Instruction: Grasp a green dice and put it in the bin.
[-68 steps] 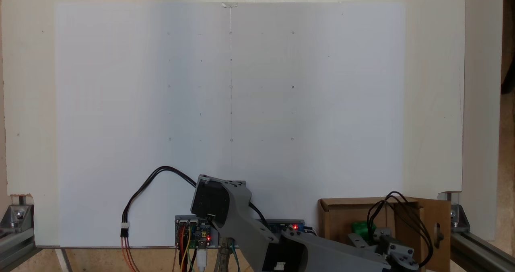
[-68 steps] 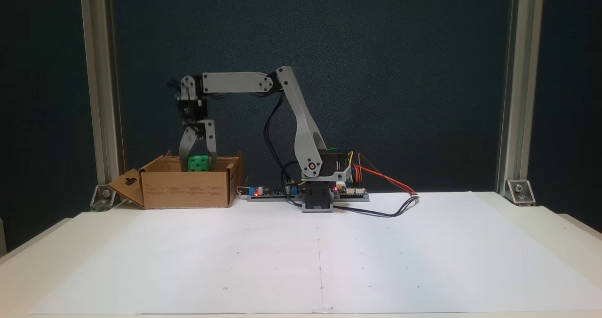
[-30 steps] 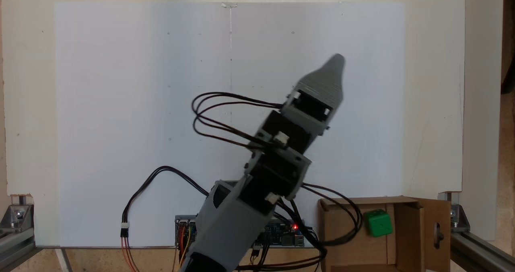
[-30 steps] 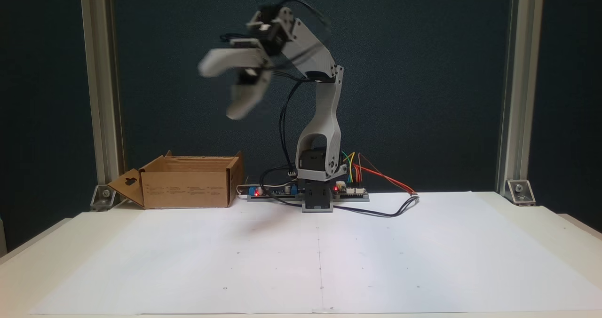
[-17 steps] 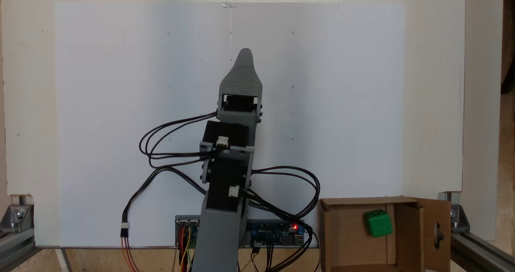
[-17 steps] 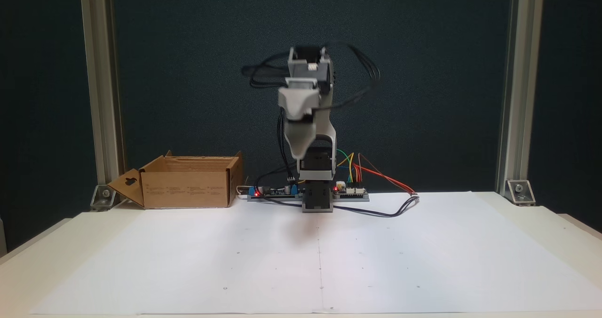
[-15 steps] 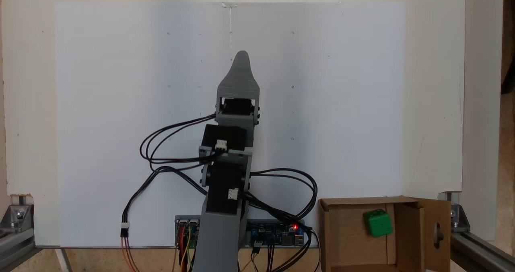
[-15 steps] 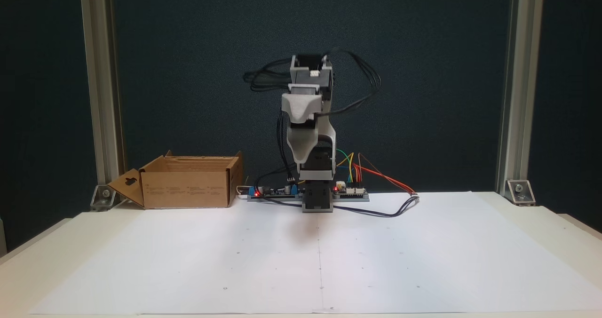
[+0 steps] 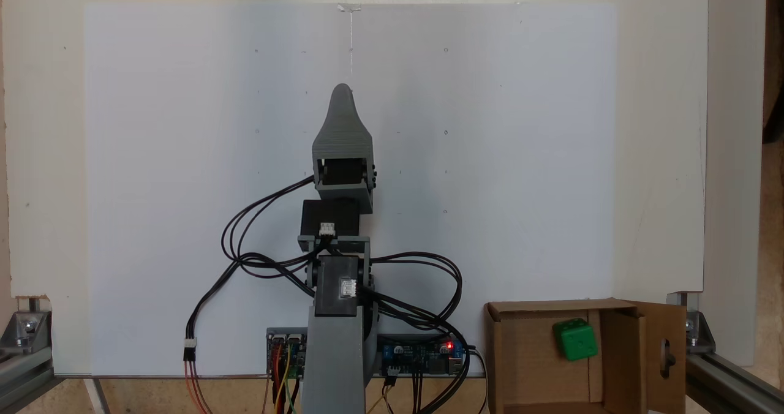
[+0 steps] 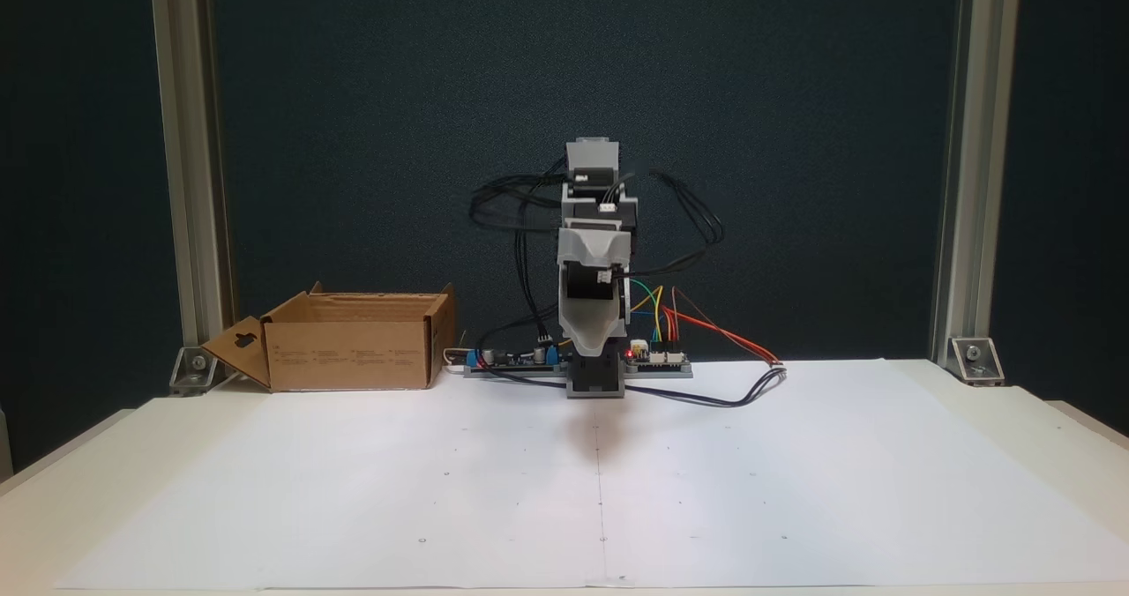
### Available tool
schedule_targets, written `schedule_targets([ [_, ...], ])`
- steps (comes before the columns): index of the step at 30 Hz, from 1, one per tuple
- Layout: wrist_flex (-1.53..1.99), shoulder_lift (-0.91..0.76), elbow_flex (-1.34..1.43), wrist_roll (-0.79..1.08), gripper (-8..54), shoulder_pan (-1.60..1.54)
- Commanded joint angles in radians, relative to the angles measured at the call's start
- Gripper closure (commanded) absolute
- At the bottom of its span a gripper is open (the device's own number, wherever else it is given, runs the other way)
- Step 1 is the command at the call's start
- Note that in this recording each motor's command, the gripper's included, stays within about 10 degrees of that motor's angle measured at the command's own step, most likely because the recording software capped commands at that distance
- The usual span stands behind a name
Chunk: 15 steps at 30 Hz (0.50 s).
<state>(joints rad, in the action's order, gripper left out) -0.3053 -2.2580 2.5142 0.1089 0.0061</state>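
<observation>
Fingers [image 9: 342, 89] point out over the white paper sheet [image 9: 153, 157], stacked one behind the other in both fixed views, so only one tapered tip [image 10: 589, 347] shows; whether they are parted or closed cannot be told. Nothing visible is held between them and they touch nothing. Arm sits folded over its base [image 10: 595, 376], black cables looped on both sides. Green dice [image 9: 576, 339] lies inside the bin [image 9: 520, 346], on its cardboard floor near the inner divider wall, well apart from the fingers. Bin [image 10: 353, 349] stands on the tabletop [image 10: 1014, 411] beside the electronics boards [image 10: 657, 362], slotted flap [image 10: 238, 349] folded outward.
</observation>
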Motion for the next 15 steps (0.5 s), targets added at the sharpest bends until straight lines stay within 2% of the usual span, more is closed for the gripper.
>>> schedule_targets([
  [1,-0.162,-0.112,0.018,-0.04,-0.4,-0.005],
  [15,-0.736,-0.112,0.316,-0.029,1.5,-0.002],
])
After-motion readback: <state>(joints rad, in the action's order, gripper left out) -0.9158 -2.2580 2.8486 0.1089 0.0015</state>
